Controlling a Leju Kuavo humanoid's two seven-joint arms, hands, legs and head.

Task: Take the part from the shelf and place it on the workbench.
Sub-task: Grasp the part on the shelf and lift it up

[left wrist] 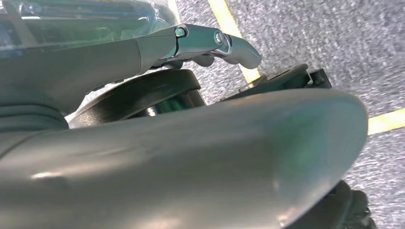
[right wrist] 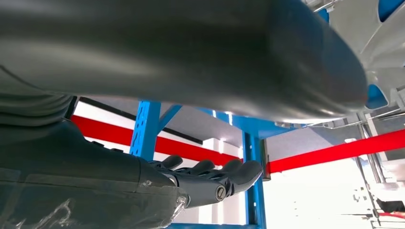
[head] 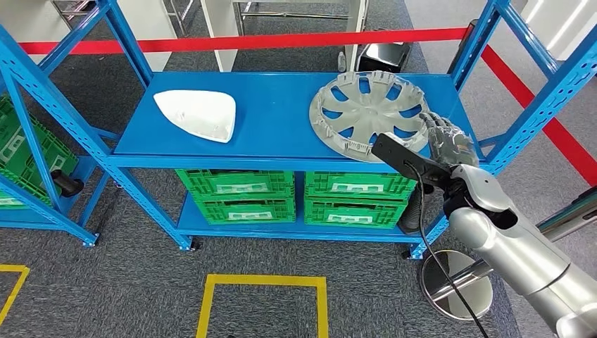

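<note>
A silver wheel cover (head: 366, 113) lies tilted on the right of the blue shelf's top board (head: 281, 127). On the left of that board lies a white shell-shaped part (head: 198, 114). My right hand (head: 443, 137) is at the wheel cover's right rim with its fingers spread and nothing held. In the right wrist view the thick thumb (right wrist: 215, 62) and the dark fingers (right wrist: 210, 179) stand apart, with the wheel cover (right wrist: 382, 38) just beyond the thumb. My left hand (left wrist: 191, 143) hangs low over the grey floor, fingers (left wrist: 215, 43) stretched out, holding nothing.
Green crates (head: 236, 193) (head: 355, 201) fill the lower shelf level, and more green crates (head: 21, 151) stand on the neighbouring rack at left. Red barrier tape (head: 281, 41) runs behind the shelf. A stanchion base (head: 454, 285) and a yellow floor square (head: 264, 282) lie in front.
</note>
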